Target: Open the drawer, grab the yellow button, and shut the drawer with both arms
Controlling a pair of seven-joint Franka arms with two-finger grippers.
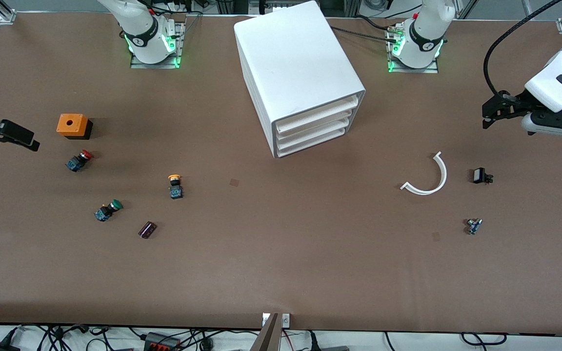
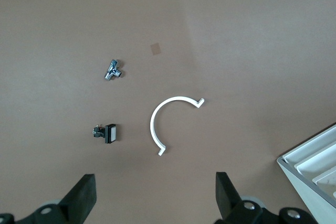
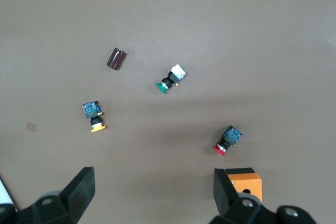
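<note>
The white cabinet (image 1: 300,68) stands at mid-table near the robots' bases. Its uppermost drawer (image 1: 317,116) sits pushed in like the two below it. The orange-yellow button (image 1: 175,186) lies on the table toward the right arm's end, nearer the front camera than the cabinet. It also shows in the right wrist view (image 3: 94,115). My right gripper (image 1: 27,140) is open and empty in the air near the right arm's end, beside an orange box (image 1: 72,126); its jaws stand wide apart in the right wrist view (image 3: 155,190). My left gripper (image 1: 490,114) is open and empty in the air at the left arm's end (image 2: 155,195).
A red-capped button (image 1: 79,160), a green-capped button (image 1: 108,209) and a small dark cylinder (image 1: 147,229) lie near the yellow one. A white curved strip (image 1: 427,176), a small black part (image 1: 481,176) and a small metal part (image 1: 473,226) lie toward the left arm's end.
</note>
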